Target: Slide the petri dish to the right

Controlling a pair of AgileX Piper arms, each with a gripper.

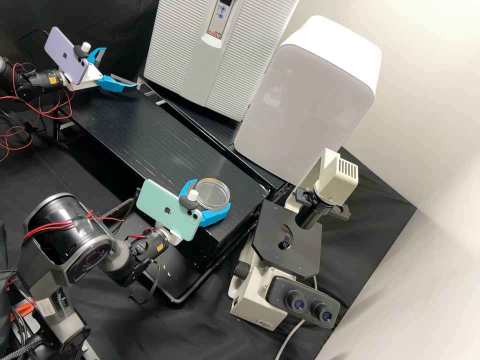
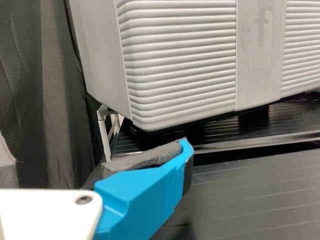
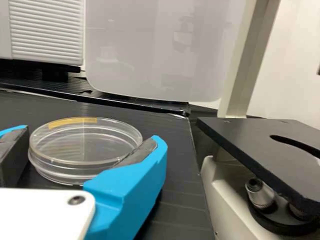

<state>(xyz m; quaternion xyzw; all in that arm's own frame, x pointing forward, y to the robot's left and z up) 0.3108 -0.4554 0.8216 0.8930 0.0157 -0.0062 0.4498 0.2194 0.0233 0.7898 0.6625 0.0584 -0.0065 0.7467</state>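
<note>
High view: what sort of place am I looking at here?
Most likely a biology or microscopy laboratory. A microscope stands beside the black bench, a clear petri dish lies on that bench, and a white ribbed machine sits behind.

the petri dish (image 1: 212, 193) lies on the bench (image 1: 150, 140) inside the right end effector (image 1: 209, 198), beside the microscope (image 1: 287, 240).

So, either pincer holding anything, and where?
Left pincer holds nothing. Right pincer straddles the petri dish across its side wall; whether it's clamped can't be told.
</note>
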